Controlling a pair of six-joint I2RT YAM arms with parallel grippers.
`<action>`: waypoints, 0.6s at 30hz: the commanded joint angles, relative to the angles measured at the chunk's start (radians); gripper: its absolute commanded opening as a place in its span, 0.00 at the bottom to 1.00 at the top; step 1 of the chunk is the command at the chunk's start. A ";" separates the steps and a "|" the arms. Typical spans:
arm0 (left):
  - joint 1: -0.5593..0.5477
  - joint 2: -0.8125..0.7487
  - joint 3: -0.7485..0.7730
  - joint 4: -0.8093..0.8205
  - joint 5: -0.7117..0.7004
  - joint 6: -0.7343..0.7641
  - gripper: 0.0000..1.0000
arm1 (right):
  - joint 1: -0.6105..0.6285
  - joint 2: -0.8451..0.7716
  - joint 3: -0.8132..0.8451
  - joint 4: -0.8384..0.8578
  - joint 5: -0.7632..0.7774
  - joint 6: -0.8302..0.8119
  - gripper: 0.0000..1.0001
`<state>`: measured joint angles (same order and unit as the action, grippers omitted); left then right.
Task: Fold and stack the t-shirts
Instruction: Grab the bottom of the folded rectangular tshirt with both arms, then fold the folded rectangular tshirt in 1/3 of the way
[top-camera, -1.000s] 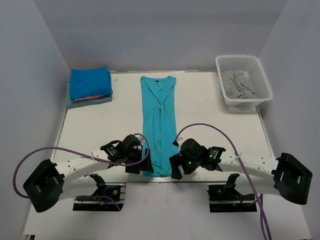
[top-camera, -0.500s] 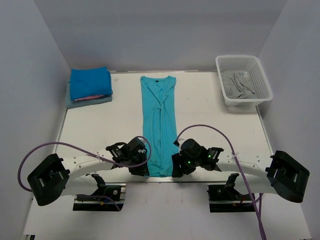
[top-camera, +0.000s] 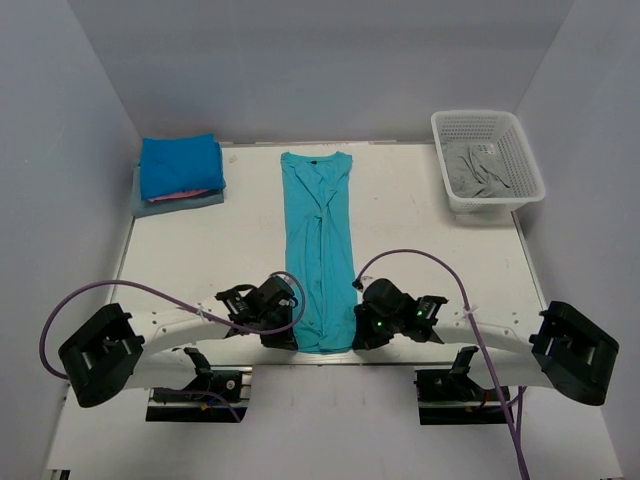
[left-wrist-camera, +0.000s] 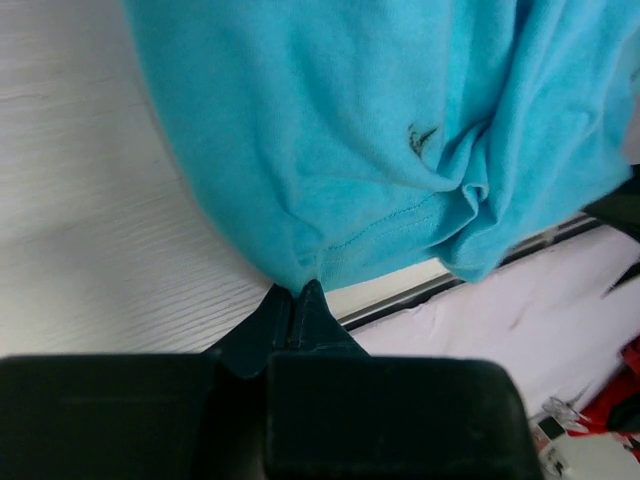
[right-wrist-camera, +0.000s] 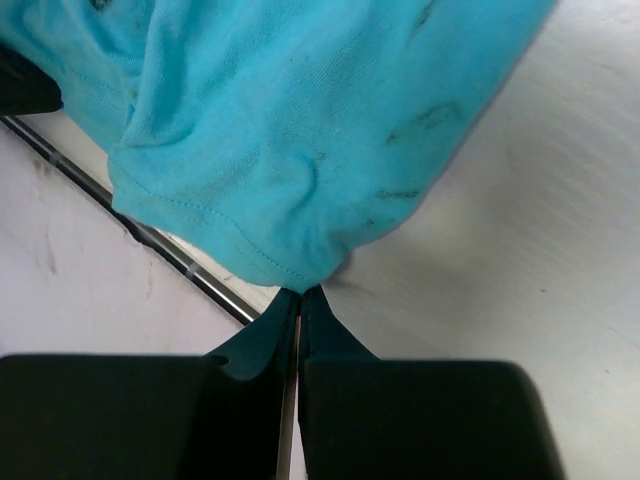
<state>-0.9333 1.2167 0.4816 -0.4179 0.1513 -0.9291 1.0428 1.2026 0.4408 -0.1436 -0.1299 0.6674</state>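
No readable text, labels, brands or numbers in any view: nothing legible on the turquoise t-shirt (top-camera: 320, 250), folded stack (top-camera: 180, 170) or basket (top-camera: 485, 203).

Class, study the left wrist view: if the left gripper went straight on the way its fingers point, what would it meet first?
The turquoise t-shirt. The left gripper has its fingers shut right at the shirt's hem corner, apparently pinching it, so the cloth lies directly ahead.

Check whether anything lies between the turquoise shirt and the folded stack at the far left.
Nothing visible does. Only bare table lies between the turquoise shirt and the folded stack; the basket stands on the far right, away from that path.
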 joint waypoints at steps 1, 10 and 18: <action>-0.009 -0.025 0.006 -0.110 -0.120 -0.008 0.00 | 0.002 -0.050 0.035 -0.023 0.070 0.003 0.00; 0.014 -0.088 0.146 -0.203 -0.329 -0.056 0.00 | -0.038 -0.011 0.193 -0.122 0.257 0.001 0.00; 0.033 0.050 0.337 -0.215 -0.479 -0.059 0.00 | -0.108 0.106 0.329 -0.068 0.334 -0.046 0.00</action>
<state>-0.9104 1.2304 0.7216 -0.6014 -0.2085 -0.9722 0.9596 1.2831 0.6930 -0.2256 0.1234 0.6502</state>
